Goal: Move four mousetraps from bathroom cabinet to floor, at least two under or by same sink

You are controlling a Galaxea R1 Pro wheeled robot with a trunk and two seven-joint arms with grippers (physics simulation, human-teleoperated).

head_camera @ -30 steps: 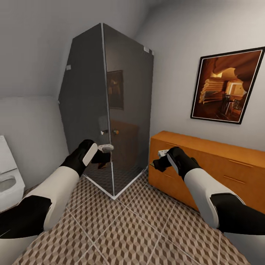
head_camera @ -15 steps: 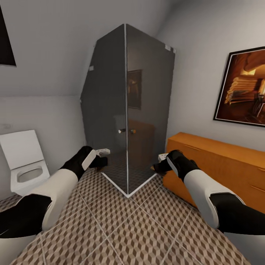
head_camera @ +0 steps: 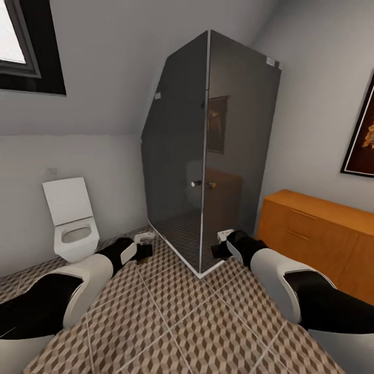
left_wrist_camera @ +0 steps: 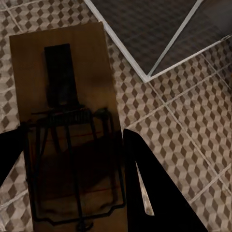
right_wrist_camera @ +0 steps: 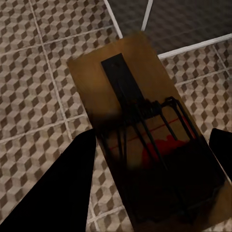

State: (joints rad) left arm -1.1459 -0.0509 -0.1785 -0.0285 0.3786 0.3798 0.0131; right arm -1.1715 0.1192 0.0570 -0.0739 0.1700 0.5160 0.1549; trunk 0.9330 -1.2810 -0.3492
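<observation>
Each gripper holds one mousetrap above the bathroom floor [head_camera: 171, 317]. In the left wrist view a brown wooden mousetrap [left_wrist_camera: 67, 111] with dark wire parts sits between the two dark fingers [left_wrist_camera: 150, 193]. The right wrist view shows another mousetrap [right_wrist_camera: 140, 130], with a red spot on it, clamped between that gripper's fingers [right_wrist_camera: 63, 188]. In the head view my left gripper [head_camera: 143, 250] and right gripper [head_camera: 218, 248] hover low, either side of the shower's corner. The orange-brown cabinet [head_camera: 311, 228] stands at the right, drawers closed. The bathroom sink is out of view.
A dark glass shower enclosure [head_camera: 213, 150] stands straight ahead, its white base corner [head_camera: 200, 272] between my arms. A white toilet [head_camera: 75, 228] with its lid up is at the left wall under a window [head_camera: 26, 47]. A framed picture [head_camera: 363, 140] hangs above the cabinet.
The whole view has swung left: the shower and cabinet slid right, and the toilet and window came into view. Both arms sit lower in the picture, still holding their mousetraps.
</observation>
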